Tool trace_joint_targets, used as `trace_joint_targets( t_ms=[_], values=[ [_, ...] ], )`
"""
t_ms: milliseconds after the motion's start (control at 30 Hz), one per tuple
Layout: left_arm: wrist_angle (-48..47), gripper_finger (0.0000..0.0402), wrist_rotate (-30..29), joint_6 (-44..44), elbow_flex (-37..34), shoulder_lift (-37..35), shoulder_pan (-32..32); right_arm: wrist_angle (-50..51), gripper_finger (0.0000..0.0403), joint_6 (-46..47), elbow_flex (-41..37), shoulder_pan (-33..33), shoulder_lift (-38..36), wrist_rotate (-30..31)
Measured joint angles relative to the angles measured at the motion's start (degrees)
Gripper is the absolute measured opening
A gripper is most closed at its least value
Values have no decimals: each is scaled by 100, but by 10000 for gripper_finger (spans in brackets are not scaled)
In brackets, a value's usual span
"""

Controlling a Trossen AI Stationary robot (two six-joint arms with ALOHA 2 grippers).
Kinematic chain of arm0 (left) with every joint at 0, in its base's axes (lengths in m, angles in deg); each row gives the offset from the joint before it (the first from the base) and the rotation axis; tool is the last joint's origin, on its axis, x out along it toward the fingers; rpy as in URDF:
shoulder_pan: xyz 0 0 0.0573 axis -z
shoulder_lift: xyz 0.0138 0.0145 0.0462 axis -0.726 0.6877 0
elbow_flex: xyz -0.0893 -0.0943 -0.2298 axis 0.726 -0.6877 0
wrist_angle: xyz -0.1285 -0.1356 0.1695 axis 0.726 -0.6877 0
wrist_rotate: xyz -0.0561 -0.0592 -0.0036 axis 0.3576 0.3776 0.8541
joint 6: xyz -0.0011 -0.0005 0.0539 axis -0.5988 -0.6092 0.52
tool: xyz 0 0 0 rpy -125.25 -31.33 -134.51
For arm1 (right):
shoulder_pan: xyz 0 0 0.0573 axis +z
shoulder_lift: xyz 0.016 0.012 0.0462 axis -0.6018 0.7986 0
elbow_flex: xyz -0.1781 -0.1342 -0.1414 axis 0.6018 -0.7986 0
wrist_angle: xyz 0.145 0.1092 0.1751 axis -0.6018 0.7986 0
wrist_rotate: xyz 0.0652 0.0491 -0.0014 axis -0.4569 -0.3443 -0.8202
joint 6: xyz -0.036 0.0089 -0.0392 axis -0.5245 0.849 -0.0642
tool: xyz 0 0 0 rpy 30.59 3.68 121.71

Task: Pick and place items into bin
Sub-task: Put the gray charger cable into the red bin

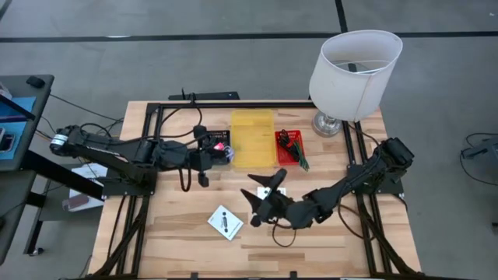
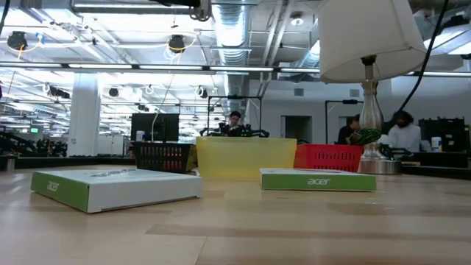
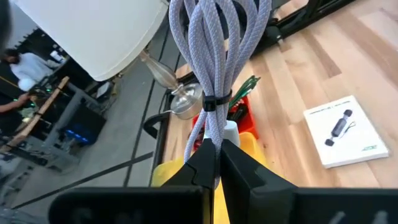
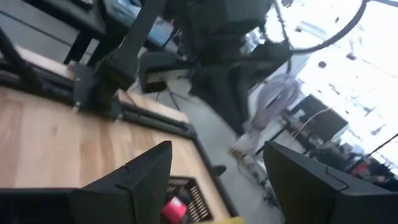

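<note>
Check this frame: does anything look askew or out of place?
Only mildly: a bundle of green cord pokes past the red bin's rim, and a white boxed card lies skewed on the table. Nothing looks spilled or damaged.

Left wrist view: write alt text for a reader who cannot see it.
The left gripper is shut on a bundle of pale braided cord bound by a black tie, held above a yellow bin and a red bin. Behind stands a white-shaded lamp; a white box lies on the wooden table.
</note>
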Motion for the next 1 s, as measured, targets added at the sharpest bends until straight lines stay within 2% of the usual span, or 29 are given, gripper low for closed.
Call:
trace_joint_targets(
  t_ms=[133, 367, 1000],
  values=[
    [-27, 0, 103, -129, 0, 0, 0, -504, 250, -449, 0, -57, 0, -54],
    [136, 0, 555, -277, 0, -2, 2, -772, 250, -248, 2, -433, -2, -409],
    [184, 0, 732, -316, 0, -2, 2, -1235, 250, -355, 0, -1159, -2, -1691]
  ],
)
